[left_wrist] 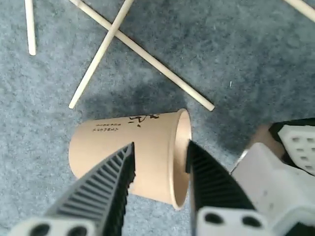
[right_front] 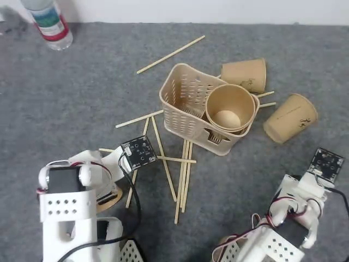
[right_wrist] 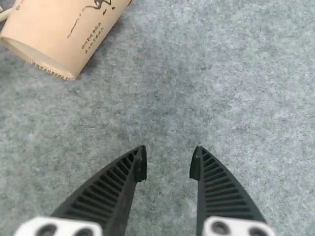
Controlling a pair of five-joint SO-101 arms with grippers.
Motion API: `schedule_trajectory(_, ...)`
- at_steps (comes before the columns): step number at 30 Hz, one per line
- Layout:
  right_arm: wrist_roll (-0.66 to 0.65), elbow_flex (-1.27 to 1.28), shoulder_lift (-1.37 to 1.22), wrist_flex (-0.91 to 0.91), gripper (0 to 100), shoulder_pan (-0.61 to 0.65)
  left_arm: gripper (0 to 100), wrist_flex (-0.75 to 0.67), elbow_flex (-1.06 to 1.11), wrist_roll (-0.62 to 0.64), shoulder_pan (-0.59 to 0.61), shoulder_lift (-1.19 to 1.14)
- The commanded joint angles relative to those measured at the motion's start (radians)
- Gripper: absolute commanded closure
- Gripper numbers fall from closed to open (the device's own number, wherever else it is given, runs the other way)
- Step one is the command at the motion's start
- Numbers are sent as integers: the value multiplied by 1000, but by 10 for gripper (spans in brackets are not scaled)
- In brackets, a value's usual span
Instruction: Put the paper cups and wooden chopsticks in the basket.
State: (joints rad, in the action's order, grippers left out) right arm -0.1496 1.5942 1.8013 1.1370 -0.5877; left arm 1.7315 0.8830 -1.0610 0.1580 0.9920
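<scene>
Nearest, on the left, the left gripper (left_wrist: 160,152) hangs over a paper cup (left_wrist: 123,152) lying on its side on the grey carpet (right_front: 82,93). Its fingers are partly open: 1 tip is over the cup's wall and the other just past the rim, and they grip nothing. Whether they touch the cup cannot be told. Just beyond this cup 2 crossed chopsticks (left_wrist: 142,49) lie flat.

On the right, the right gripper (right_wrist: 168,164) is also parted and empty above bare carpet. A second cup (right_wrist: 64,29) lies on its side farther off, well apart from the fingertips.

Between the arms and the basket (right_front: 185,103), a bundle of chopsticks (right_front: 182,180) lies roughly near-to-far. Its far ends touch the basket's near wall, and others lie across it and fan out to the left.

The basket sits mid-table. A third cup (right_front: 229,106) stands mouth-up in its right end.

Right of the basket 2 chopstick ends (right_front: 266,100) stick out. A fourth cup (right_front: 244,75) lies on its side just beyond the basket's far right corner.

Farther left a lone chopstick (right_front: 170,54) lies diagonally. A plastic bottle (right_front: 50,22) stands at the far left.
</scene>
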Motion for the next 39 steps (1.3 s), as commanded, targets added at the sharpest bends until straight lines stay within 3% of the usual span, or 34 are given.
schedule_trajectory(1, 14, -6, 13, -22, 833, 12, 785, 25, 1, -5, 8, 9)
schedule_trajectory(12, 14, -6, 13, -22, 833, 12, 784, 23, 28, -12, 9, -5)
schedule_trajectory(26, 14, -5, 13, -22, 833, 12, 815, -18, -58, -12, 11, -264)
schedule_trajectory(29, 14, -5, 13, -22, 833, 12, 814, -71, -56, -17, 61, -269)
schedule_trajectory(35, 14, -5, 13, -22, 833, 12, 814, -112, -24, -190, 230, -264)
schedule_trajectory(39, 14, -5, 13, -22, 833, 12, 814, -181, -19, -230, 322, -264)
